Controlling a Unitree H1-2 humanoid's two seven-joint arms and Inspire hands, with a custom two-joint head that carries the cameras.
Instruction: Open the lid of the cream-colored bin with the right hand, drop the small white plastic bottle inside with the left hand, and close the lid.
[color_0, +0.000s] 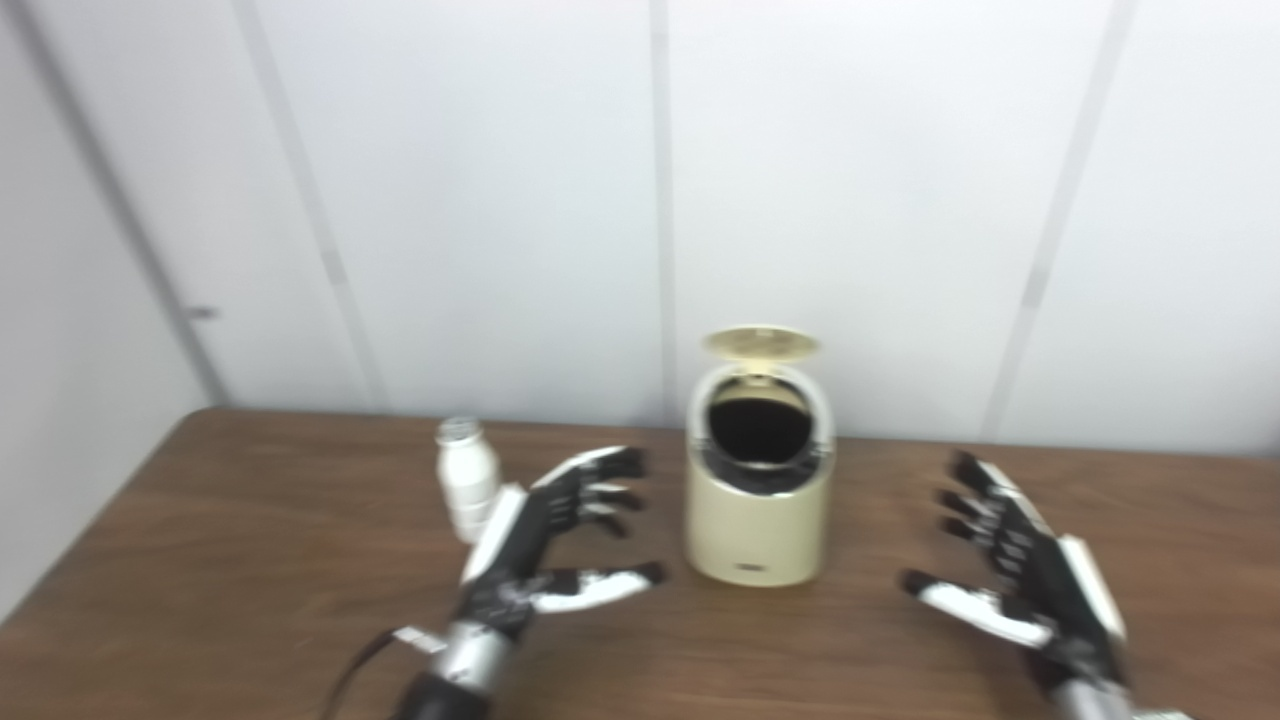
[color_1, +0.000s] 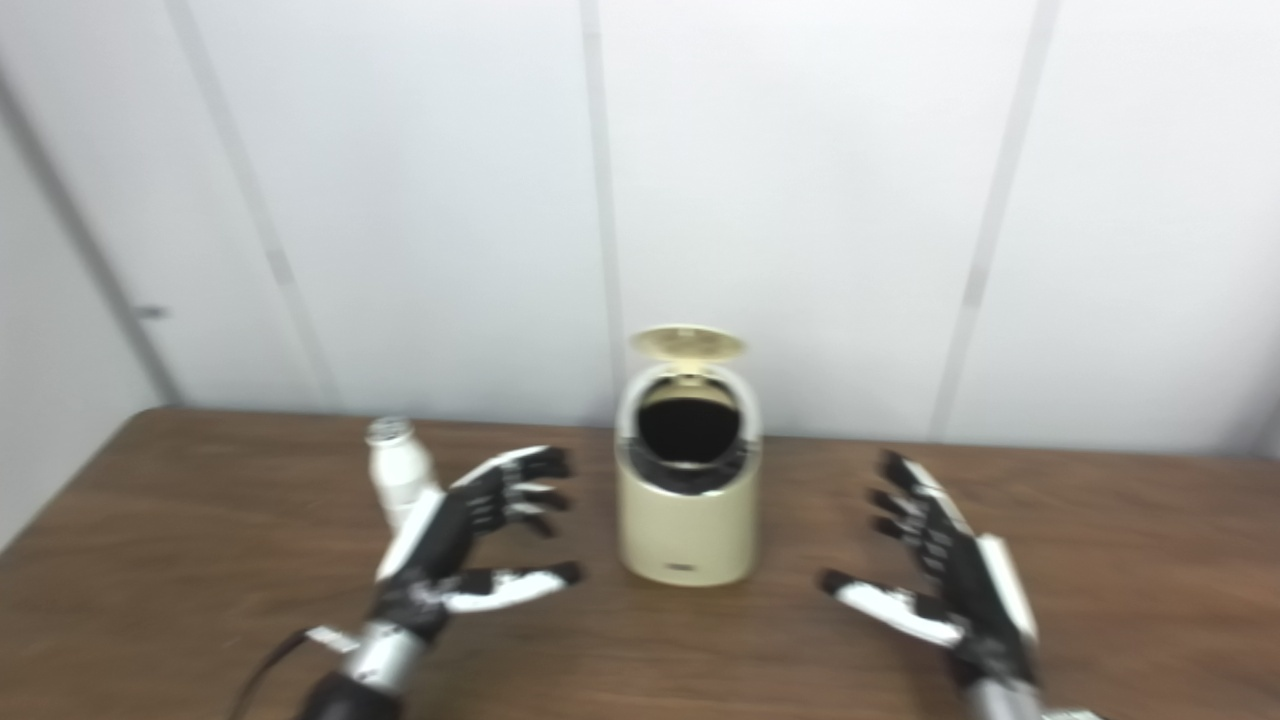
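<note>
The small white bottle (color_0: 467, 478) stands upright on the surface (color_0: 250, 560), left of the bin (color_0: 758, 500) whose lid (color_0: 761, 343) stands raised. My left robot hand (color_0: 545, 545), released, sits just in front of the bottle; my right robot hand (color_0: 1010, 570) is spread, empty.

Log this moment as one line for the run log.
lid up | bottle standing on table | left hand open | right hand open
</note>
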